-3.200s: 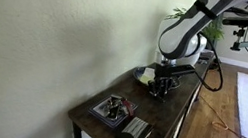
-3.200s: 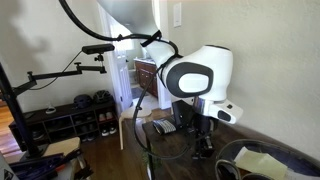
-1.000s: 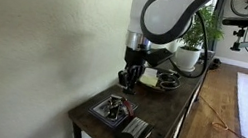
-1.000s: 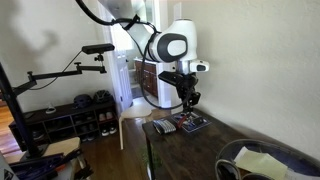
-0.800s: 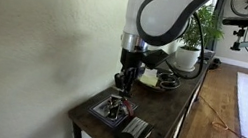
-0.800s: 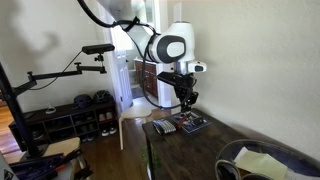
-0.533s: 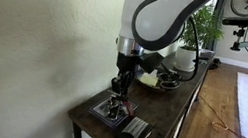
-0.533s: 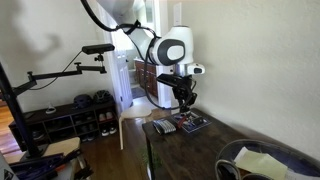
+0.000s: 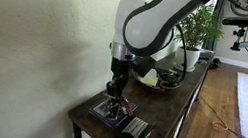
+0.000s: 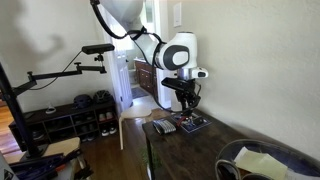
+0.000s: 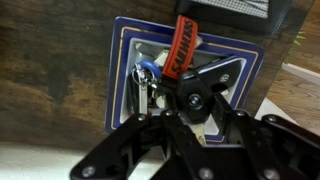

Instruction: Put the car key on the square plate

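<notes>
The Panda arm's gripper (image 11: pixel 197 108) hangs low over the square plate (image 11: pixel 118 70) at the centre of the wrist view, its fingers drawn narrow on the black car key (image 11: pixel 212 82). The key's red tag (image 11: pixel 183 47) carries black lettering too blurred to read. A black ribbed box (image 9: pixel 135 132) sits just beside the plate on the dark table (image 9: pixel 174 106).

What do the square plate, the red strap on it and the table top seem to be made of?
The square plate looks like glazed ceramic: dark blue, with a paler rim line and a smooth face. The red strap seems to be woven fabric, matte, with printed letters. The table is probably wood or wood veneer, brown with a flat finish.
</notes>
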